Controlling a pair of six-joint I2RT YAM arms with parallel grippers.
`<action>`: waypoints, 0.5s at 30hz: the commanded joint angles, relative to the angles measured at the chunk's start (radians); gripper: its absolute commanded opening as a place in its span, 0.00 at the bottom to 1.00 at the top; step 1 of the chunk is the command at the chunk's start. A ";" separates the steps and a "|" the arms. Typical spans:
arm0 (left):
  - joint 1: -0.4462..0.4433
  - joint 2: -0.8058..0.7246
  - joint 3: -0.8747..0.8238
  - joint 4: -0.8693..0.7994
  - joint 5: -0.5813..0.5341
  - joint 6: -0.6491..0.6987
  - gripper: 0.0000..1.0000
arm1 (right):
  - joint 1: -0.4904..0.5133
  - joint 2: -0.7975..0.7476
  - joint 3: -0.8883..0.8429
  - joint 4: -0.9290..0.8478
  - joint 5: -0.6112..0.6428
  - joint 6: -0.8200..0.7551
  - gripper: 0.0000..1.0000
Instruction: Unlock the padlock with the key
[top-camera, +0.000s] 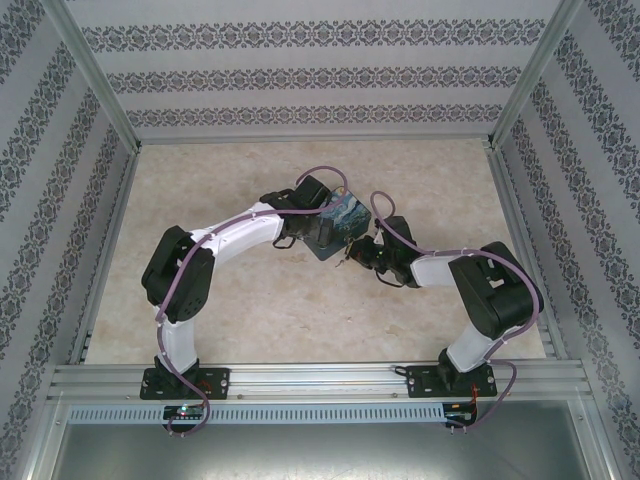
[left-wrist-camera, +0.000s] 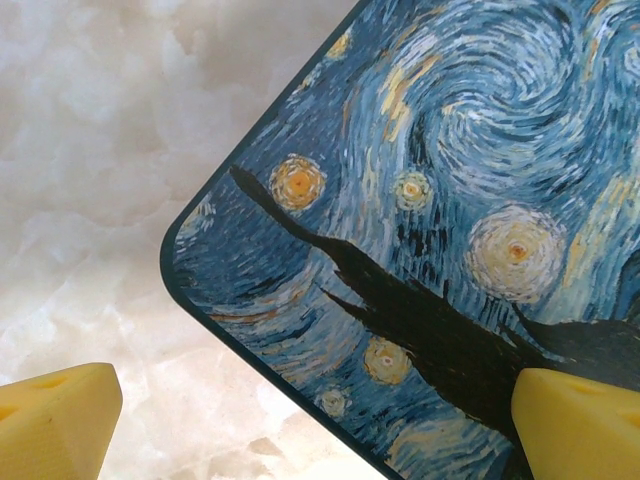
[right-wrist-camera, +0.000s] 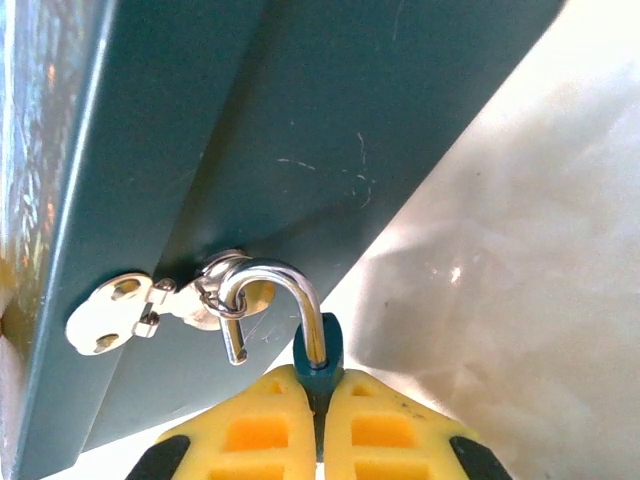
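Note:
The padlock has a teal body and a silvery shackle. My right gripper is shut on the body, which sticks out between its yellow fingertips. The shackle's short end hangs free of the body, and its curve passes through the small ring of the hasp on the tin's side wall. My left gripper is open above a corner of the Starry Night tin lid, with one finger over the table and the other over the lid. The key is out of view.
In the top view the tin sits mid-table between the left gripper and the right gripper. Marble-patterned table spreads around it. Patterned walls and metal rails enclose the area.

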 joint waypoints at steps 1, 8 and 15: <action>-0.008 0.051 -0.041 -0.074 -0.036 0.037 1.00 | -0.027 0.000 0.005 -0.043 0.030 -0.006 0.00; -0.008 0.061 -0.058 -0.068 -0.020 0.037 1.00 | -0.042 0.012 0.063 -0.032 0.014 0.026 0.00; -0.009 0.082 -0.069 -0.067 -0.007 0.037 1.00 | -0.097 0.029 0.147 -0.067 -0.023 0.019 0.00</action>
